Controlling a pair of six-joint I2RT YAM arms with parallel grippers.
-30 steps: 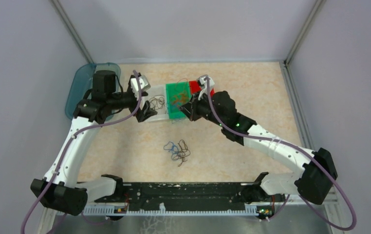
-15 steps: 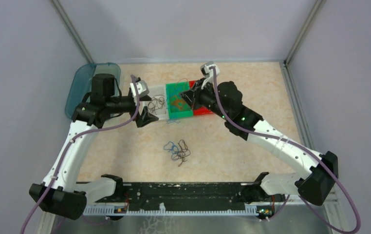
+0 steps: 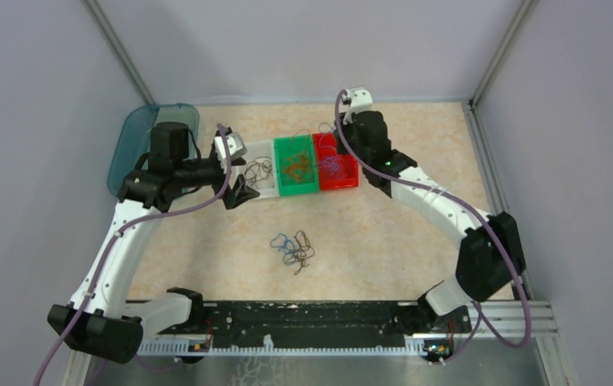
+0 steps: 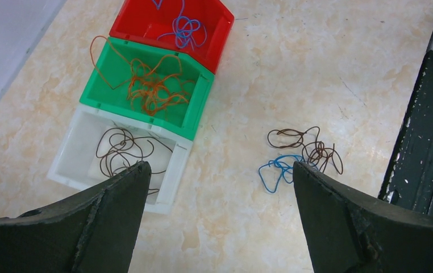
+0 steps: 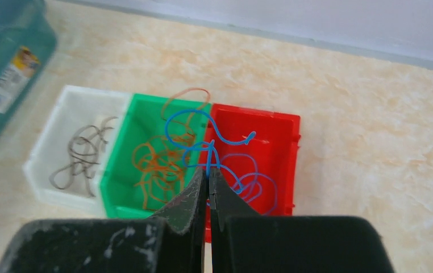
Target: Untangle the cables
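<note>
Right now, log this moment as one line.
right pincer: shut on blue cable, above red bin | left pincer: open, empty, beside white bin | cable clump: unsorted on table

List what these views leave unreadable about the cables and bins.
Left wrist view: left gripper blocks a near corner of the white bin.
Top view: loose pile too small to trace crossings.
Right wrist view: right gripper hides where the blue cable is pinched; left edge crops the teal container.
</note>
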